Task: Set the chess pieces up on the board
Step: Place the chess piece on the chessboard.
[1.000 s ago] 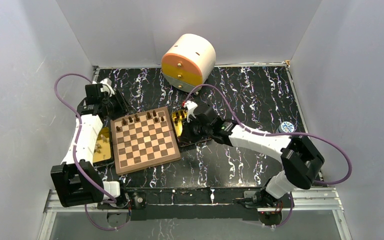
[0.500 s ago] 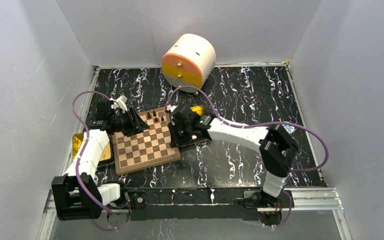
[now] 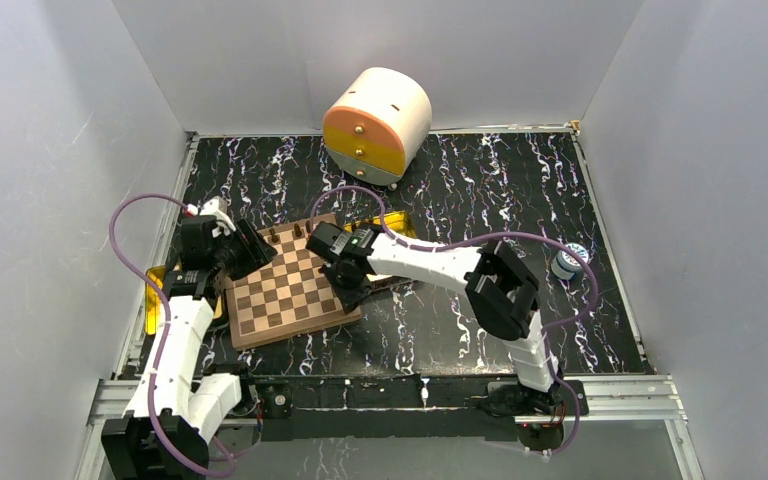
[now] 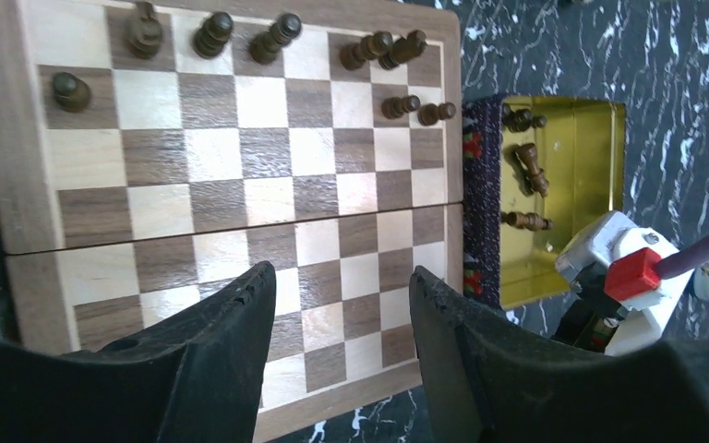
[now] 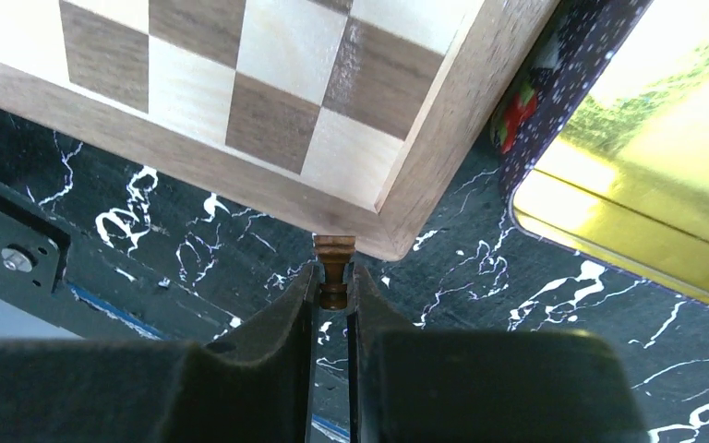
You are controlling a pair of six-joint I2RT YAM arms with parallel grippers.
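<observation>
The right pincer is closed almost fully on one small dark chess piece, pinched by its slim body with the wider end sticking out past the fingertips. That is a thin hold on a turned, rounded shape, so the piece may swivel or slide out if the arm moves sharply. From the wrist view it hangs by the near corner of the board, apparently over the wooden border or the black bench just beside it. I cannot tell its height above either. If it is let go here, it lands off the squares and can roll away.

The left pincer hovers over the board's far left part, jaws about half apart and holding nothing. The arms are close over a small board, so a crossing move could bring them together.

Several pieces stand on the two far ranks, some close together. A sweep by a finger or cable could topple them. A hard press while placing could shift the board, which lies loose against the gold tin where more pieces lie.
</observation>
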